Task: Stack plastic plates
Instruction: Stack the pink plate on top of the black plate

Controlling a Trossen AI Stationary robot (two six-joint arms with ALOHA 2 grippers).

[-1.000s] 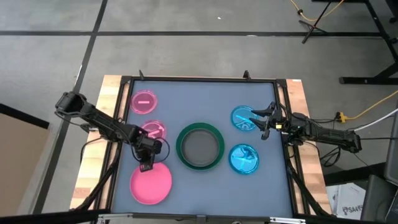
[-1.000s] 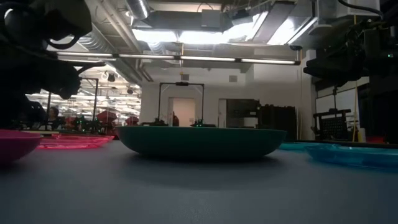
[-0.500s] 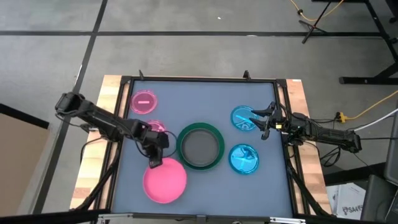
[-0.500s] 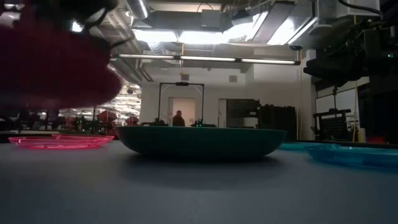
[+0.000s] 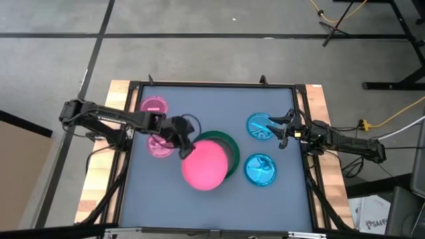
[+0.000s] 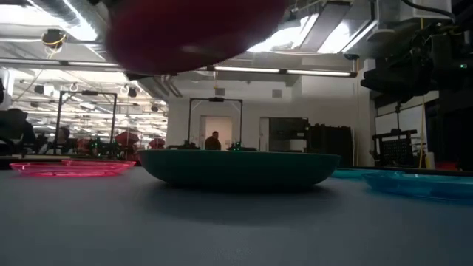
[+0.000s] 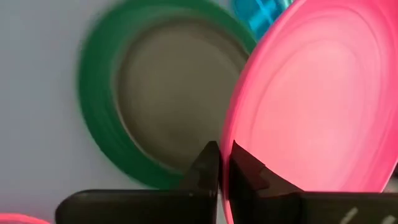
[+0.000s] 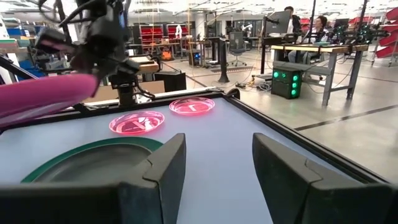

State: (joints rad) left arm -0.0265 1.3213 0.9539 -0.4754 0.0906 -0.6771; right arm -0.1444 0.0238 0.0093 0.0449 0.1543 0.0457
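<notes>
Left hand [image 5: 182, 141] w/ pink plate [image 5: 206, 164], moved over green plate [image 5: 230, 151]

Open table [image 5: 199, 206] along the near edge and between the two pink saucers [image 5: 153, 106] and two blue saucers [image 5: 260, 169]; centre blocked by green plate [image 5: 231, 150] beneath the lifted pink plate [image 5: 206, 164].

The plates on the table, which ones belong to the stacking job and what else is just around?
Job: medium pink plate in left hand; green plate; grey plate; small pink plates; small blue plates.
Around: right hand, open; person.
</notes>
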